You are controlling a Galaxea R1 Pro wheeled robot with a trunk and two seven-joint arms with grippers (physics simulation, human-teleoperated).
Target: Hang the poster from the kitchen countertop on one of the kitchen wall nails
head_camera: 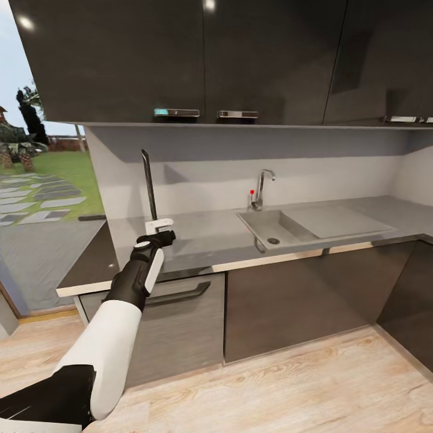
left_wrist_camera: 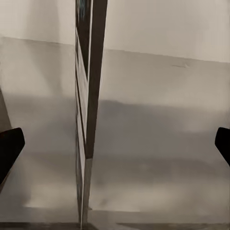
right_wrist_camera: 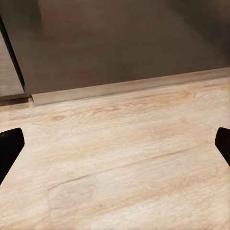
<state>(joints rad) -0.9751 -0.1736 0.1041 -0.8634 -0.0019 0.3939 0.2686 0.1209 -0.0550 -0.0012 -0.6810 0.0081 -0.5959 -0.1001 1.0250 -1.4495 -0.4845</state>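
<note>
The poster (head_camera: 148,185) stands upright on the kitchen countertop (head_camera: 204,240), seen edge-on as a thin dark strip near the grey back wall. My left gripper (head_camera: 159,226) reaches over the counter's left part at the poster's foot. In the left wrist view the poster's (left_wrist_camera: 88,96) black edge runs between the fingertips (left_wrist_camera: 9,146) of the open left gripper (left_wrist_camera: 115,143), which stand wide apart and clear of it. My right gripper (right_wrist_camera: 115,143) hangs open over the wooden floor (right_wrist_camera: 120,158), holding nothing. A small red wall nail is in view just left of the tap.
A moulded sink (head_camera: 273,227) and chrome tap (head_camera: 263,187) sit to the right of the poster. Dark wall cabinets (head_camera: 198,60) hang low above the counter. Dark base cabinets (head_camera: 282,307) and a drawer handle (head_camera: 177,296) front it. A glass opening (head_camera: 36,180) to a garden is on the left.
</note>
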